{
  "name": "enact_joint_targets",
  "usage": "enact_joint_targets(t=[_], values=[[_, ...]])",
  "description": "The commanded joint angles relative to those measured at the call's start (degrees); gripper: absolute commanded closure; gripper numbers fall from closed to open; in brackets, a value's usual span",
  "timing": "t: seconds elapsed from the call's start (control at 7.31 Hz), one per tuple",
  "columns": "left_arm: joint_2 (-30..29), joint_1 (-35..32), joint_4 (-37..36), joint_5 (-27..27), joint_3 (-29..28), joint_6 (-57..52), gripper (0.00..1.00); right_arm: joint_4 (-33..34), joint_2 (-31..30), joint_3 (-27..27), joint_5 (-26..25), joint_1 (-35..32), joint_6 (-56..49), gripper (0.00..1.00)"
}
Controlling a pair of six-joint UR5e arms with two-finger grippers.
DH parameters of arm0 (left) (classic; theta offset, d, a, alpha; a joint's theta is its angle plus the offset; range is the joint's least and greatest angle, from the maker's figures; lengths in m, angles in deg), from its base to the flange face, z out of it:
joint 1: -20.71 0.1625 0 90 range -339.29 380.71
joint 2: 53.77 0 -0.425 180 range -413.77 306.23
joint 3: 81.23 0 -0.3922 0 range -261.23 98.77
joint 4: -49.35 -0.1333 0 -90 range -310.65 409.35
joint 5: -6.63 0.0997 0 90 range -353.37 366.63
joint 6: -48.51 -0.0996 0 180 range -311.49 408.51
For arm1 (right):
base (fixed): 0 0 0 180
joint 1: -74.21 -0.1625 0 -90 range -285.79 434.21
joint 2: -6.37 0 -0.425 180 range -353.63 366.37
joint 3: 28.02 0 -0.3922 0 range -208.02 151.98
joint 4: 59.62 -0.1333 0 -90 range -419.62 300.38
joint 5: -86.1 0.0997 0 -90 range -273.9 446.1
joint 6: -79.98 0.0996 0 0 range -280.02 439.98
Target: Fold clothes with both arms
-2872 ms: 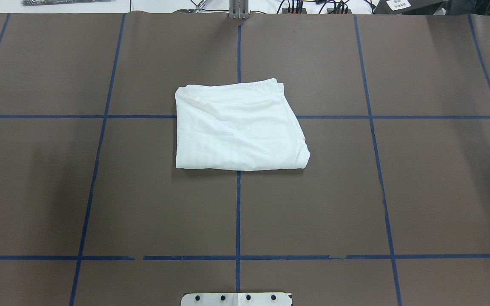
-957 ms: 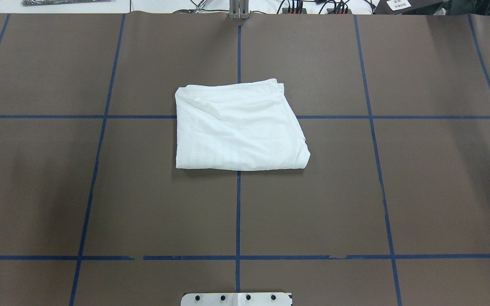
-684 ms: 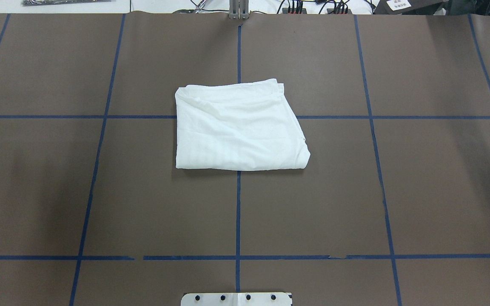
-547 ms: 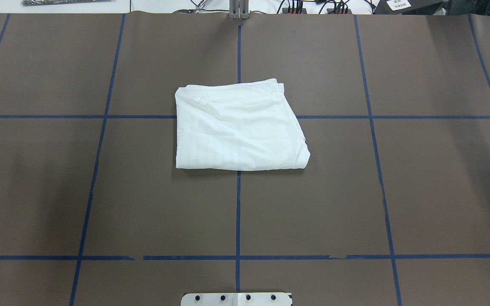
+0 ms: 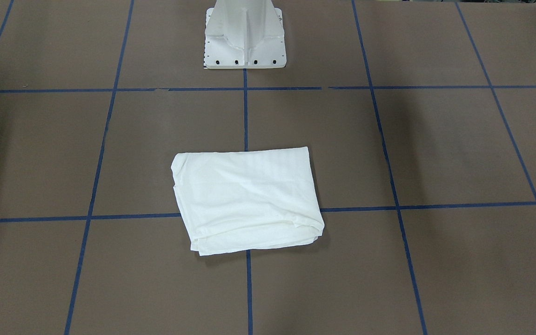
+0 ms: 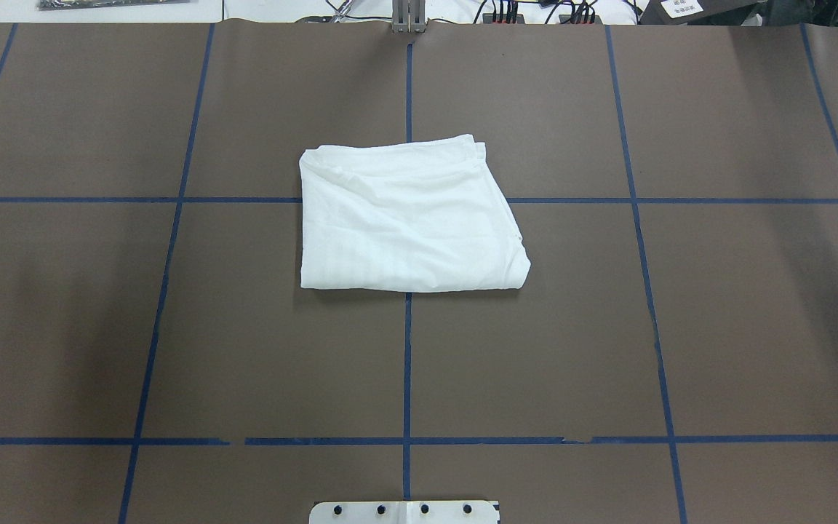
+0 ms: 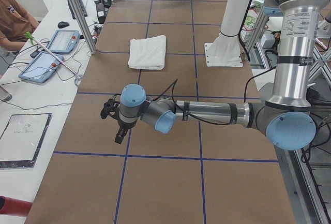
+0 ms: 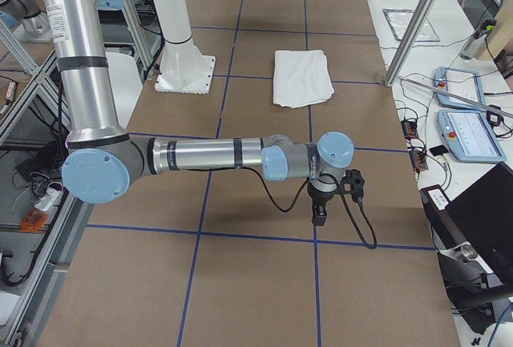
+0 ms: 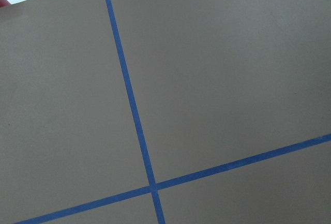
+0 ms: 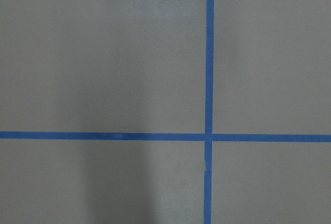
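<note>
One white shirt (image 6: pixel 408 218) lies in the middle of the brown bench (image 6: pixel 753 327). It is folded into a flat, nearly square pack. It sits right on the spot where two blue tape lines (image 6: pixel 644 200) cross. Nothing is touching it. The edge nearest the robot is smooth and round. The far edge shows thin layers stacked on each other.

The white base (image 5: pixel 244 32) stands at the robot's side of the bench, apart from the shirt.

The left arm (image 7: pixel 207 113) reaches out low and flat over the bench, well away from the shirt. The left claw (image 7: pixel 118 137) hangs at its tip and points down at the bench. I cannot tell if its two fingers are apart or together.

The right arm (image 8: pixel 200 155) does the same at the other end of the bench, also far from the shirt. The right claw (image 8: pixel 320 217) points down too. I cannot tell if its fingers are apart or together.

Both wrist cameras see bare brown bench with blue tape crossing on it, and the left one also sees a white surface and a bit of something red past the bench's edge.

In the left side view, a person's arm in a brown sleeve (image 7: pixel 13 19) shows beside the bench, near two tablets (image 7: pixel 63 40).
</note>
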Motion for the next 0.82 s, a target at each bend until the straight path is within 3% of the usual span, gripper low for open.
enact_joint_targets(t=[0.0, 0.14, 0.41, 0.68], values=[[0.11, -0.03, 1.96, -2.72, -0.35, 0.2, 0.0, -0.07, -0.25, -0.53, 1.63, -0.11, -0.66, 0.0], [0.02, 0.06, 2.32, -5.09, -3.64, 0.03, 0.0, -0.16, 0.01, -0.96, 3.3, -1.67, -0.75, 0.0], [-0.15, -0.03, 2.07, -6.09, -1.75, 0.46, 0.0, -0.16, -4.53, -4.82, 2.52, -1.6, -0.14, 0.0], [0.02, -0.03, 2.06, -5.47, -1.65, 0.37, 0.0, -0.16, -5.69, -4.22, 2.52, -1.6, -0.05, 0.0]])
